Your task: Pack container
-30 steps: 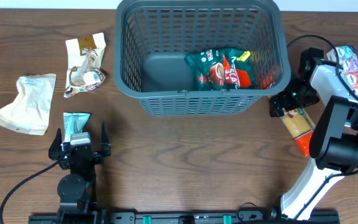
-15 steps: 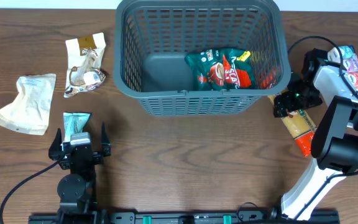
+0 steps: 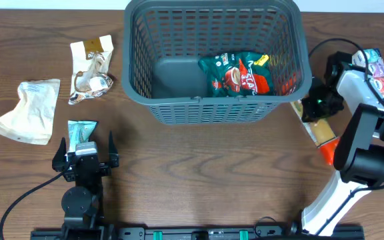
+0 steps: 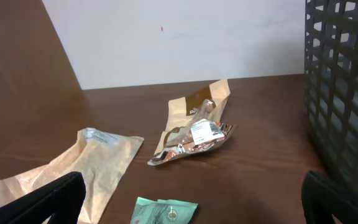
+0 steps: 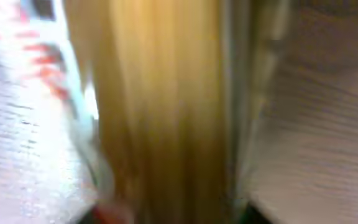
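1. Right end effector point(image 3: 319, 109) has narrowed since a second ago, pinching the yellow packet point(image 3: 325, 135) on the worktop point(image 3: 199, 173).
2. Just left of it stands the container point(image 3: 212, 110).
3. Left end effector point(image 3: 85, 141) gapes wide, well apart from the container.

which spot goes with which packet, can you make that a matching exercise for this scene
Things:
1 green and red bag
2 beige pouch
3 small teal packet
4 yellow and orange packet

Places:
a at the right gripper
b inside the container
c farthest left of all
d just ahead of the left gripper

Pairs: 1-b, 2-c, 3-d, 4-a
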Controlling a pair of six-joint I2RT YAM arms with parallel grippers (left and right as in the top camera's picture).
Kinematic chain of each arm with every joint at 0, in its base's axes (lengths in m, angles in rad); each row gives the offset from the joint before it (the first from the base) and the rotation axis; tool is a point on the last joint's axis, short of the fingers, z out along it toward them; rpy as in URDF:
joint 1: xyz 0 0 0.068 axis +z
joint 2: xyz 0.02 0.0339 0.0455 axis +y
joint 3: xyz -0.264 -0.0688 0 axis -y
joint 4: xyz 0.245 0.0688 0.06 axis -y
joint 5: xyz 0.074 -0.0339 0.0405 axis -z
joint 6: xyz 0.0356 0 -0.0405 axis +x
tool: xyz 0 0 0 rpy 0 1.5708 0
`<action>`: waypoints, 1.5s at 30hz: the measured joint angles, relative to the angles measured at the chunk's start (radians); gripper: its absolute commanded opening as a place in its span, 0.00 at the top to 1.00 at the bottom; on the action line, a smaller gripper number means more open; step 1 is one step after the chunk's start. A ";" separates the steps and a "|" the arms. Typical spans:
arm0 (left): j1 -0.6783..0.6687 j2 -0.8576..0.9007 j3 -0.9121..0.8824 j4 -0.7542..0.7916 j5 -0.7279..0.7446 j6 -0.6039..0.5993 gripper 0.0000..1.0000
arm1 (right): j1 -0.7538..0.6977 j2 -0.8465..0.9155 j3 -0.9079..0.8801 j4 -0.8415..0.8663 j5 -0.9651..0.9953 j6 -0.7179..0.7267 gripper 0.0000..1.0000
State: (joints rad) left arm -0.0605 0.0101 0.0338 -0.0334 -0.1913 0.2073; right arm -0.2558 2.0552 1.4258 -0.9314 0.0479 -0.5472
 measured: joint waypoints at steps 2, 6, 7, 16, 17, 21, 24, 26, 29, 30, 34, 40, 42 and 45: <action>0.000 0.000 0.000 0.000 0.000 0.000 0.01 | -0.001 -0.008 0.000 0.008 -0.005 0.003 0.99; 0.000 0.000 0.000 0.000 0.000 0.000 0.01 | -0.001 -0.008 0.000 0.010 -0.007 0.023 0.99; 0.000 0.000 0.000 0.000 0.000 0.000 0.01 | -0.001 -0.008 0.000 0.011 -0.008 0.038 0.99; 0.000 0.000 0.000 0.000 0.000 0.000 0.01 | -0.002 -0.009 0.002 0.015 -0.008 0.137 0.98; 0.000 0.000 0.000 0.000 0.000 0.000 0.01 | -0.002 -0.011 0.002 0.015 -0.009 0.147 0.98; 0.000 0.000 0.000 0.000 0.000 0.000 0.01 | -0.002 -0.019 0.002 0.013 -0.013 0.167 0.98; 0.000 0.000 0.000 0.000 0.000 0.000 0.02 | -0.002 -0.041 0.002 0.013 -0.018 0.186 0.98; 0.000 0.000 0.000 0.000 0.000 0.000 0.02 | -0.002 -0.072 0.002 0.013 -0.016 0.200 0.98; 0.000 0.000 0.000 0.000 0.000 0.000 0.01 | -0.002 -0.147 0.002 0.013 -0.003 0.215 0.98; 0.000 0.000 0.000 0.000 0.000 0.000 0.01 | -0.002 -0.179 0.002 0.013 0.002 0.222 0.98; 0.000 0.000 0.000 0.000 0.000 0.000 0.01 | -0.002 -0.310 0.002 0.014 0.014 0.253 0.99; 0.000 0.000 0.000 0.000 0.000 0.000 0.01 | -0.002 -0.466 0.002 0.006 0.018 0.291 0.98; 0.000 0.000 0.000 0.000 0.000 0.000 0.01 | -0.002 -0.514 0.002 0.004 0.017 0.302 0.98; 0.000 0.000 0.000 0.000 0.000 0.000 0.01 | -0.002 -0.591 0.008 -0.008 0.017 0.321 0.99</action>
State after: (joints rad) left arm -0.0605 0.0101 0.0338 -0.0330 -0.1909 0.2073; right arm -0.2573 1.4643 1.4342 -0.9398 0.0650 -0.2260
